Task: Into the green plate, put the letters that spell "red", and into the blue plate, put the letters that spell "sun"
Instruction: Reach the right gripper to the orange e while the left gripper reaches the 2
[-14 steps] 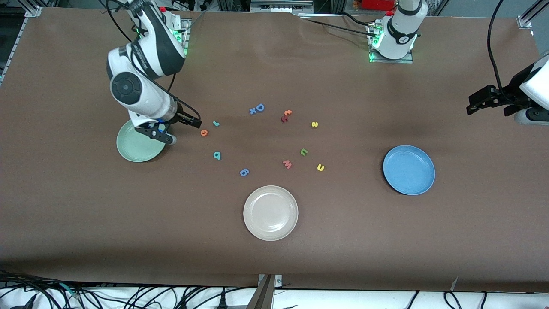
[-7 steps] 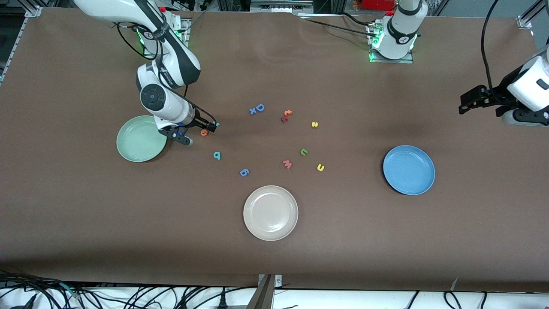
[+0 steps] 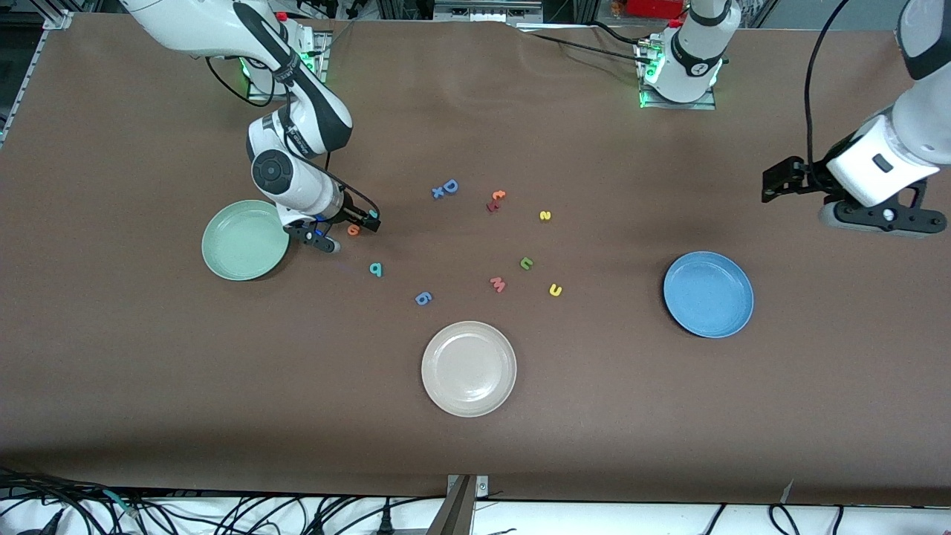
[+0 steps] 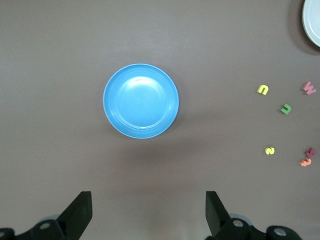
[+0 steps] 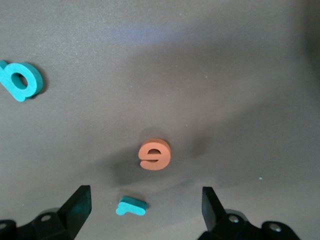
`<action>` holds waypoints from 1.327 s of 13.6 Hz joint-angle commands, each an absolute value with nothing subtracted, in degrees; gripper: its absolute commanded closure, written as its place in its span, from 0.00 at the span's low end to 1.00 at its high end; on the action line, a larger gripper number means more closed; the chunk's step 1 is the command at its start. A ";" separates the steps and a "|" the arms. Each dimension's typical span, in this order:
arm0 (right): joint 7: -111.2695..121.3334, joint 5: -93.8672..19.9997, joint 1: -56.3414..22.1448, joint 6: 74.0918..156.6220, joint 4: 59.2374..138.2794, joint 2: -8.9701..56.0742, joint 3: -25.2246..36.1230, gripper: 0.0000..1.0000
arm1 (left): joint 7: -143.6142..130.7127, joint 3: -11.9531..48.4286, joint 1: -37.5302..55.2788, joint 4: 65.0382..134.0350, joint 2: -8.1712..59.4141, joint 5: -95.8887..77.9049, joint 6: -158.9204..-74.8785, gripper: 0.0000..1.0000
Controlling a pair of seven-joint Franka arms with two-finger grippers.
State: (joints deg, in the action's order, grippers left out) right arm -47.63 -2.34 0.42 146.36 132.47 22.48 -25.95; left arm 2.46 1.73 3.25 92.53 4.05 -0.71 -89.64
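Note:
My right gripper (image 3: 362,222) hangs open just above the table, its fingers either side of the teal "r" (image 5: 132,206). The orange "e" (image 5: 155,154) (image 3: 354,229) lies just beside it. The teal "d" (image 3: 376,270) (image 5: 21,81) lies nearer the front camera, and the green plate (image 3: 245,240) is beside the right arm. The yellow "s" (image 3: 545,215), green "n" (image 3: 526,262) and yellow "u" (image 3: 555,290) lie mid-table. My left gripper (image 3: 776,183) (image 4: 148,212) is open and holds nothing, up in the air toward the left arm's end, with the blue plate (image 3: 708,294) (image 4: 141,100) in its view.
A cream-white plate (image 3: 469,368) sits near the front edge. A blue "g" (image 3: 423,299), a pinkish "w" (image 3: 498,284), a blue "D" (image 3: 447,187) and a red and orange pair (image 3: 495,200) are scattered among the task's letters.
The right gripper has swung from over the green plate to the "e" and "r" and settled over the "r". The left arm has moved in toward the table's middle.

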 commanded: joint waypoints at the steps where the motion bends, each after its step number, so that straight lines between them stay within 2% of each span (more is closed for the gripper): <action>1: -48.08 0.43 0.09 149.23 136.04 20.83 -26.02 0.02 | 2.90 1.41 5.44 91.32 5.27 -2.46 -88.59 0.00; 4: -48.16 4.21 0.09 150.64 137.11 20.92 -25.40 0.02 | -0.06 1.76 8.69 91.32 8.16 -4.73 -89.38 0.00; 11: -48.60 9.31 -0.09 151.25 136.85 20.92 -25.31 0.04 | -13.77 2.20 16.34 92.46 17.83 -5.62 -99.47 0.00; 15: -49.83 10.02 -0.18 151.61 136.67 21.36 -25.22 0.04 | -17.14 2.20 19.33 96.23 19.86 -5.36 -107.11 0.00; 18: -49.83 12.03 -0.18 151.61 136.58 21.71 -24.52 0.05 | -19.58 2.20 21.79 102.99 19.78 -5.36 -117.39 0.00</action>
